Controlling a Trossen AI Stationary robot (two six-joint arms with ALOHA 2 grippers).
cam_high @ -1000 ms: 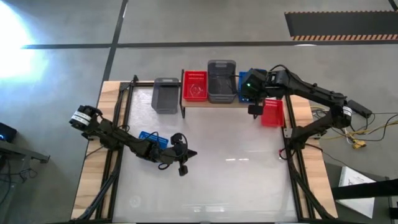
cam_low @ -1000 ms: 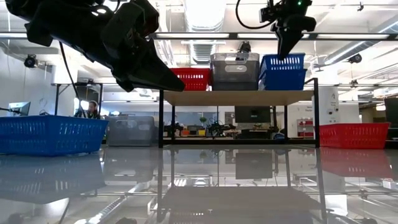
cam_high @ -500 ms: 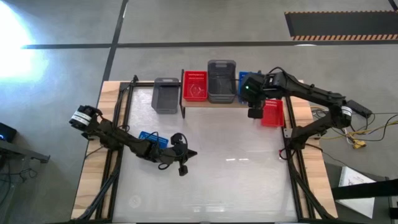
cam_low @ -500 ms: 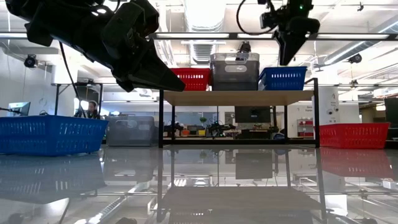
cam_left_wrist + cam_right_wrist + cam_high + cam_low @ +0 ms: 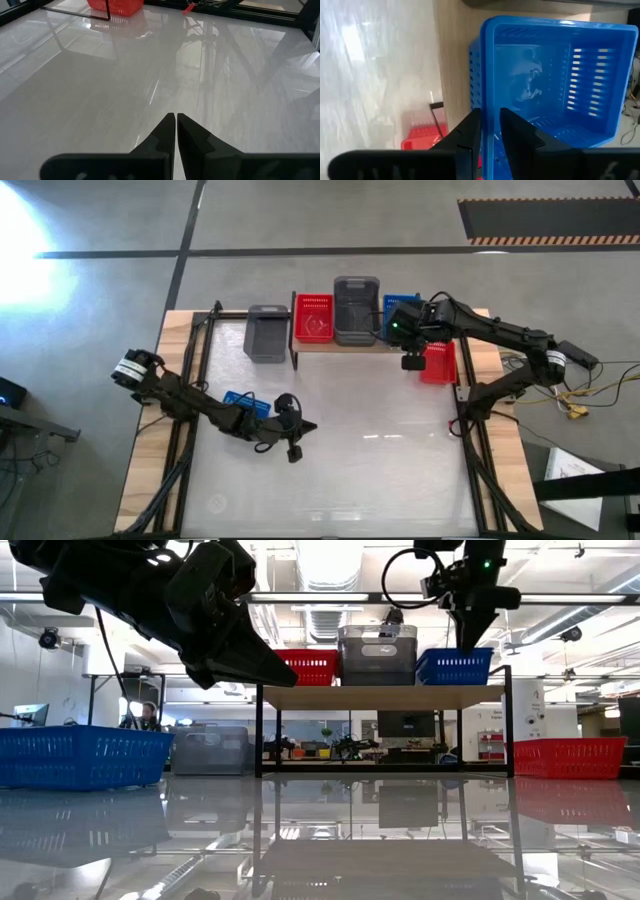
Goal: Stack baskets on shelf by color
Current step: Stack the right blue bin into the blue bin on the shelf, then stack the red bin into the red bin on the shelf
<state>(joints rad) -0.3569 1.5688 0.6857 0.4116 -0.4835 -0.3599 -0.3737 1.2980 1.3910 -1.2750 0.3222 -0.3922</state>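
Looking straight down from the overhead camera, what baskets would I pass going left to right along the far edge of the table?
Grey basket on the table → red basket → taller grey basket → blue basket, all three on the shelf → red basket on the table.

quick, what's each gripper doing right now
Left gripper: jaws closed, holding nothing, over the bare tabletop.
Right gripper: jaws slightly open astride the wall of the blue basket on the shelf.

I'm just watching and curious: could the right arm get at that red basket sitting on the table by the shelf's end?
Probably yes. The red basket lies open on the table right beside the right gripper, which hovers by the blue basket on the shelf; nothing stands between them.
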